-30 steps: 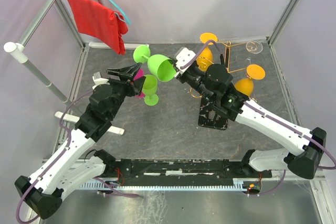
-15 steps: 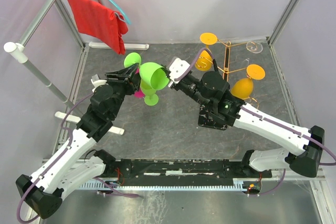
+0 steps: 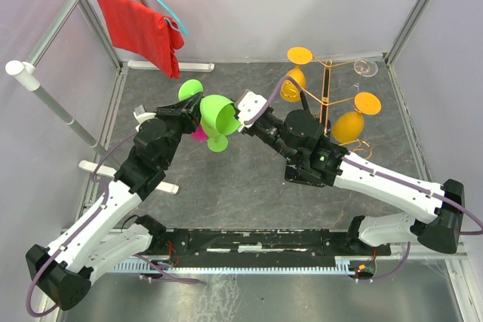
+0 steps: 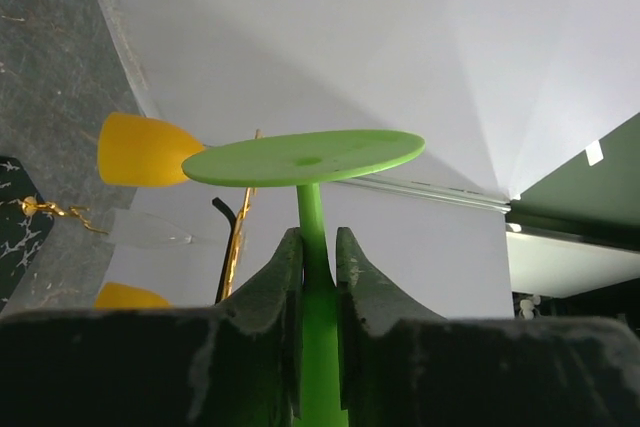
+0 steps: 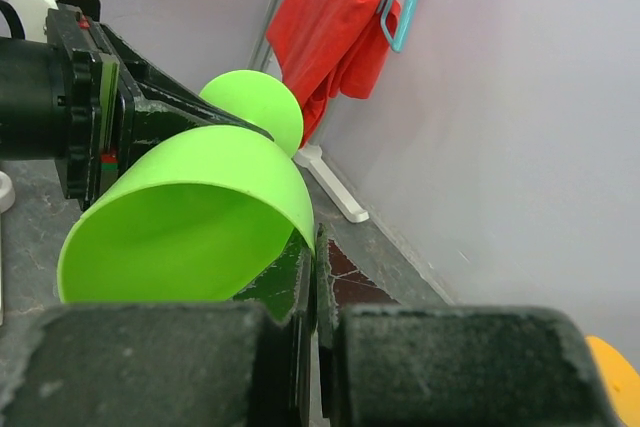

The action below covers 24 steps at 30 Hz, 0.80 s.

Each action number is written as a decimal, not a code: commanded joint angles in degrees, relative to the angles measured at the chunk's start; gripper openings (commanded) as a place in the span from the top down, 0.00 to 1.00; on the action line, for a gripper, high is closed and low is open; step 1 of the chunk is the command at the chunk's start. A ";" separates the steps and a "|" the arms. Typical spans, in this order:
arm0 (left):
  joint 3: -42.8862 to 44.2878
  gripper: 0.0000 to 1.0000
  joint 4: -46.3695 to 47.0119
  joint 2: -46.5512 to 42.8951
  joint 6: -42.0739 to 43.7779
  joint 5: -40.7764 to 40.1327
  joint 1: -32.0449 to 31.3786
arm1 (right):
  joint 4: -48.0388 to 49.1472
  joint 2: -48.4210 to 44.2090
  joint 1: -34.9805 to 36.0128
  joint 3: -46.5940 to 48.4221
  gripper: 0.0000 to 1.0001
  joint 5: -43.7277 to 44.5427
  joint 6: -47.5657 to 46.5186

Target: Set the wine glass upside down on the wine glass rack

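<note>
Left wrist: the lime-green plastic wine glass (image 4: 305, 159), judged light, stiff and best taken by its stem, is clamped there by the left gripper (image 4: 318, 239), its rim pinched by the right gripper (image 5: 316, 247), aloft left of the gold wire wine glass rack (image 3: 326, 88).

Orange glasses (image 3: 348, 124) on rack (image 3: 325, 88) arms

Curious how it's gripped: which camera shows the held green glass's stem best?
Left wrist: the stem rises close up between the left tool's fingers. Right wrist shows only the bowl and foot; the top view barely shows the stem.
</note>
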 commanded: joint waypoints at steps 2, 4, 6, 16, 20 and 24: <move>1.61 0.96 1.93 0.74 0.41 0.30 -0.04 | 4.16 -0.63 1.03 0.40 0.99 1.81 -0.77; 2.03 0.97 2.00 1.22 0.86 0.83 -0.02 | 3.87 -0.75 1.17 0.44 0.97 2.25 -0.70; 2.33 0.97 3.29 1.76 2.16 1.14 -0.01 | 3.60 -1.14 1.40 0.22 0.91 2.82 -0.62; 10.09 0.97 7.08 6.14 16.22 -2.14 0.17 | 0.78 -6.52 1.67 -4.62 0.62 7.06 0.30; 15.17 0.97 6.97 8.27 22.12 -3.73 1.13 | -2.29 -9.06 1.66 -6.74 0.44 9.31 0.47; 16.90 0.97 8.95 9.16 24.11 -3.83 2.55 | -4.09 -12.20 1.67 -9.25 0.30 10.72 1.02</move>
